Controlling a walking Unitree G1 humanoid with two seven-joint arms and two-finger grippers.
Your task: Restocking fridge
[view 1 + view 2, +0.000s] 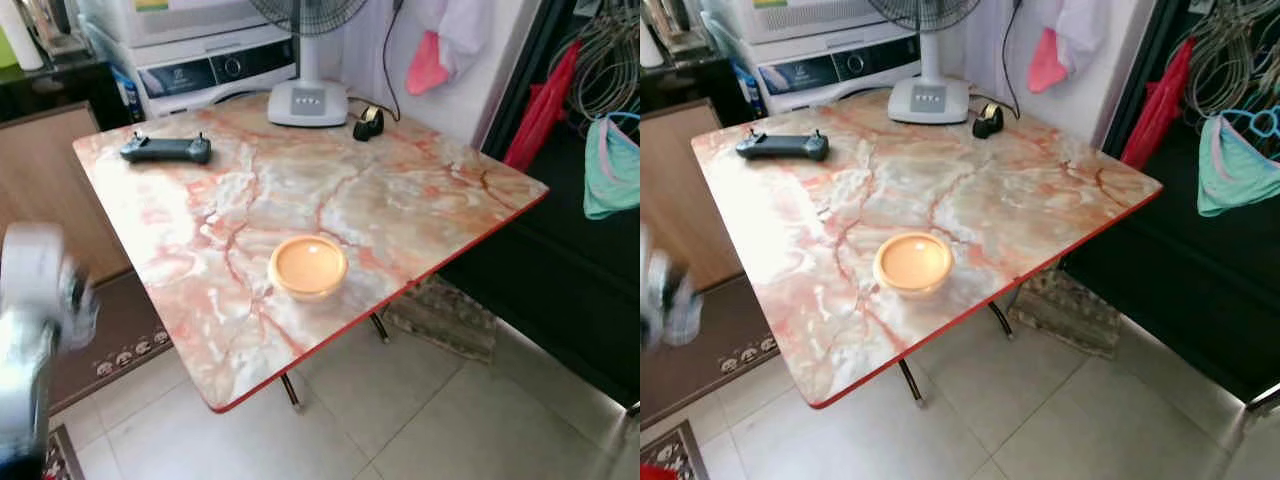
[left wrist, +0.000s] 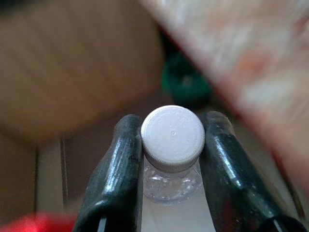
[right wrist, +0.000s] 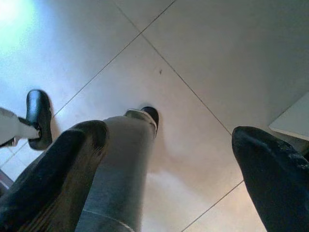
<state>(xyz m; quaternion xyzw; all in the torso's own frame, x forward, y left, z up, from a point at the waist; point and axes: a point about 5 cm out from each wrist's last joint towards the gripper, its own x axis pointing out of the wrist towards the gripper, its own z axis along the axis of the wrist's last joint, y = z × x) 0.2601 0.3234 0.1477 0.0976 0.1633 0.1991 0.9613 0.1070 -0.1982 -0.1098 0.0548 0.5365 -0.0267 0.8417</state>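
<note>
Left fingers [image 2: 116, 169] are clamping a bottle [image 2: 172, 145] just below its cap; jolting could be slipping it. Right gripper [image 3: 169, 169] is hanging open, empty.

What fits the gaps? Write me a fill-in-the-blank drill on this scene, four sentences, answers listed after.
1. The left tool is shut on a clear bottle with a ____ cap.
2. The round orange bowl sits on the marble-patterned ____.
3. The fan base stands at the table's far edge, beside a black ____ dispenser.
4. The right tool hangs with its fingers ____ above the tiled floor.

Missing words: white; table; tape; open
</note>
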